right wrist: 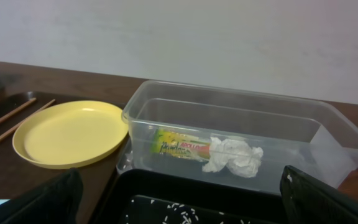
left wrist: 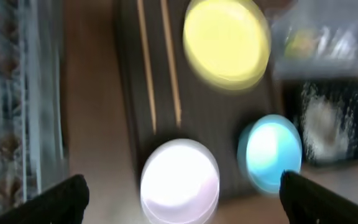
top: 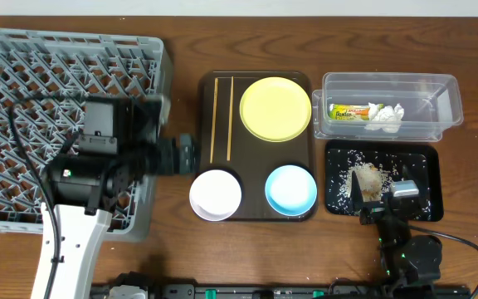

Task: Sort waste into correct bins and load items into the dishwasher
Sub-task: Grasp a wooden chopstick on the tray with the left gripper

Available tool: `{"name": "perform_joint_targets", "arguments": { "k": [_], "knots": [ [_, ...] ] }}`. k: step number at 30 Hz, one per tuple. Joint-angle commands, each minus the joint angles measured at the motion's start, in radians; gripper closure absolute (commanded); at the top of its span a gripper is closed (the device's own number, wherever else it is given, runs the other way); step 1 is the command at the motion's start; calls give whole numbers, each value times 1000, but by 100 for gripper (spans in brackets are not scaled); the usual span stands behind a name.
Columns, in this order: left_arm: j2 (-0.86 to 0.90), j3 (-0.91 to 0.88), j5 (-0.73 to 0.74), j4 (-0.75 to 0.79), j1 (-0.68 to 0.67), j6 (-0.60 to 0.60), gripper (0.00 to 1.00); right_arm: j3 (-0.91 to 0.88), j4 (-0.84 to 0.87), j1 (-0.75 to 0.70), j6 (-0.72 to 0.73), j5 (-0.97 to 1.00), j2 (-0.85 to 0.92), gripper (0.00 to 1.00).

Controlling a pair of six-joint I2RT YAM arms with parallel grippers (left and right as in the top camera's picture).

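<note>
The green-and-orange wrapper and the white tissue lie inside the clear box; the right wrist view shows the wrapper and the tissue too. The yellow plate, white bowl, blue bowl and chopsticks sit on the brown tray. My left gripper is open and empty, between the grey rack and the tray, with the white bowl ahead of it. My right gripper is open and empty over the black rice tray.
The left arm's body lies over the rack's right edge. The clear box stands directly behind the black tray at the right. The left wrist view is motion-blurred. Bare brown table shows between the rack and the brown tray and along the front edge.
</note>
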Motion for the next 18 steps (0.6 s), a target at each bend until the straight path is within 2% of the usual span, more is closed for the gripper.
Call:
{"name": "perform_joint_targets", "arguments": {
  "k": [1, 4, 8, 12, 13, 18],
  "knots": [
    [39, 10, 6, 167, -7, -24, 2, -2, -3, -6, -9, 5, -5, 1],
    [165, 13, -29, 260, -60, -32, 1, -2, -3, -6, -9, 5, -5, 1],
    [351, 18, -216, 278, -144, -32, 6, -2, -3, -6, -9, 5, -5, 1],
    [494, 42, -282, 326, -192, -32, 18, -2, -3, -6, -9, 5, -5, 1],
    [546, 42, -303, 365, -195, -35, 24, -2, -3, -6, -9, 5, -5, 1],
    [700, 41, -301, 441, -195, -70, 43, -2, -3, -6, -9, 5, -5, 1]
  ]
}}
